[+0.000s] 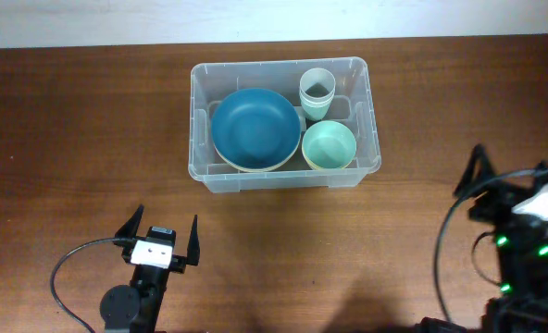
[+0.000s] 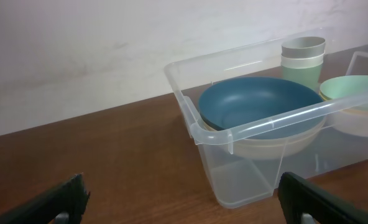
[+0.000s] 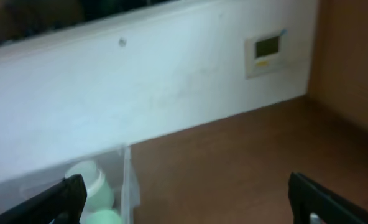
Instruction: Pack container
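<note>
A cream bowl [image 1: 255, 168] lies mostly hidden under the blue bowl [image 1: 255, 127]. The right wrist view is blurred: only a corner of the container [image 3: 127, 180] shows at the bottom edge, and the wall panel [image 3: 268, 53] is unreadable. The left wrist view cuts off the container's right end. Overhead, the bottom edge cuts the left arm [image 1: 130, 301] and right arm [image 1: 524, 268].

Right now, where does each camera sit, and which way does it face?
Overhead: above the table, looking straight down on the container; the left gripper and right arm show at the bottom.
Left wrist: low behind its open fingers, facing the container's corner and the blue bowl.
Right wrist: high behind the open right gripper, facing the white wall; container's end at lower left.
Shared: overhead and left wrist both show the blue bowl.
</note>
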